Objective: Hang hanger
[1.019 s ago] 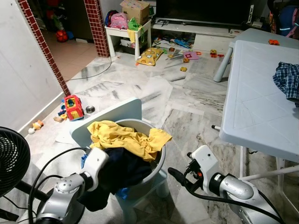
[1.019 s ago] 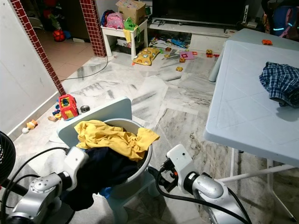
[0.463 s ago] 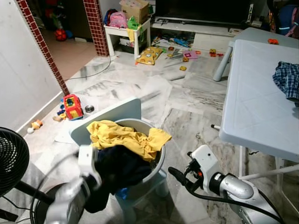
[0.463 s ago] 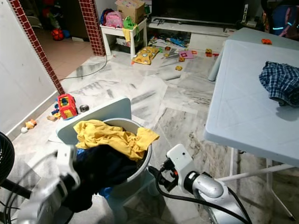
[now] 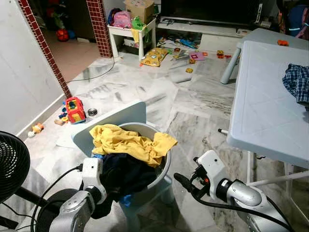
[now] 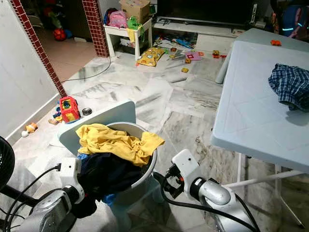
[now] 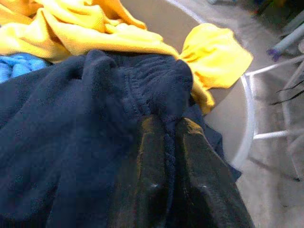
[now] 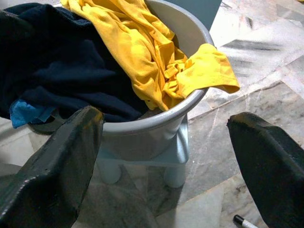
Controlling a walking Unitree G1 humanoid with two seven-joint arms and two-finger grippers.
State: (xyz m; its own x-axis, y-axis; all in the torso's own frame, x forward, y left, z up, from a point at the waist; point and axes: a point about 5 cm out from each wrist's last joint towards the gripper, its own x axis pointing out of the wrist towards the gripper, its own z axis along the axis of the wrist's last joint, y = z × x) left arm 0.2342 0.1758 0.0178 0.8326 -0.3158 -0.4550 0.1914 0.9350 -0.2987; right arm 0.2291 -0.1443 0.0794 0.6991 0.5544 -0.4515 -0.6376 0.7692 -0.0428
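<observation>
The left gripper (image 7: 164, 142) has turned almost in place, fingers pinching the navy garment (image 7: 71, 128). The right gripper (image 8: 166, 156) hangs beside it, splayed wide; any hanger seems buried.

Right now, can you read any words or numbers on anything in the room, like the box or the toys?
No text can be read here.
Cardboard box on the small white table: no print can be made out.
Red toy truck on the floor: markings too small to read.
Yellow toy and the scattered toys near it: too small and blurred to read.
</observation>
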